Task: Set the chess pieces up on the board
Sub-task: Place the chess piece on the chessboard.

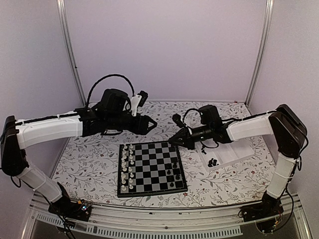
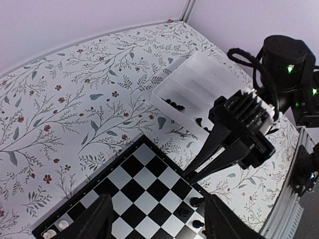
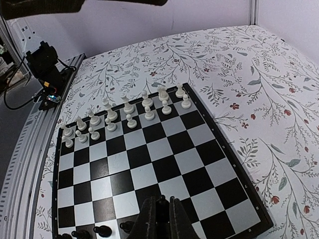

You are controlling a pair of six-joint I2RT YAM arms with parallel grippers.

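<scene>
Right end effector (image 3: 160,219): closed, fingers pinched to a point just above the board (image 3: 149,154), on the side where the black chess pieces (image 3: 102,230) belong. Whether a piece sits in the pinch, cannot tell. Board lies mid-way across the desk (image 1: 89,159), between both arms, so either can reach it. White pieces (image 3: 127,112) fill two rows on the opposite side. Only a few black ones stand on the board. More lie in the white tray (image 1: 232,152) just beside it on the right arm's side, which is likely why that arm ferries them. Left end effector (image 2: 159,226): open, empty, hanging above the board, apparently out of the way. Black pieces look tiny, of mixed shapes, each within one square.
</scene>
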